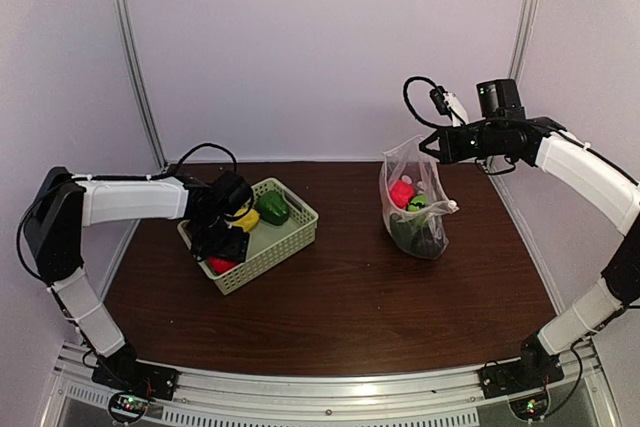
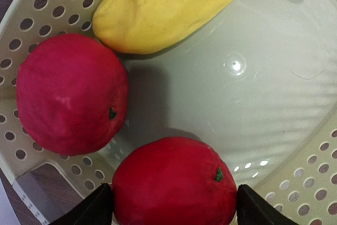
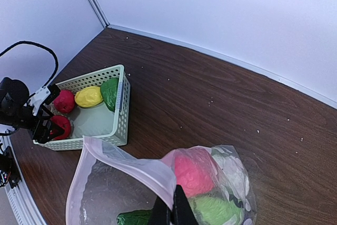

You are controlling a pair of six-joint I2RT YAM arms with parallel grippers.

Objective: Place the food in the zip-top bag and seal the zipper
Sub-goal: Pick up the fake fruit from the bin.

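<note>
Tabletop (image 1: 350, 287): dark wood below my hands, pale walls (image 1: 320, 47) around.
Left hand (image 2: 175, 208): wide, straddling a red fruit (image 2: 174, 180).
Right hand (image 3: 169, 212): pinched on zip-top bag (image 3: 124, 164) rim.
Cut off: my left fingers (image 2: 97, 210), at the frame edge.

Table: you have a dark brown wood table (image 1: 340, 297).
Basket: your pale green basket (image 1: 275, 257) sits flat on the left side, turned a bit.
Bag: your clear bag (image 1: 398, 169) stands on the right side, its bottom on the table, well apart from the basket.

zip-top bag (image 1: 415, 202) upright, open, food (image 1: 402, 193) inside
</note>
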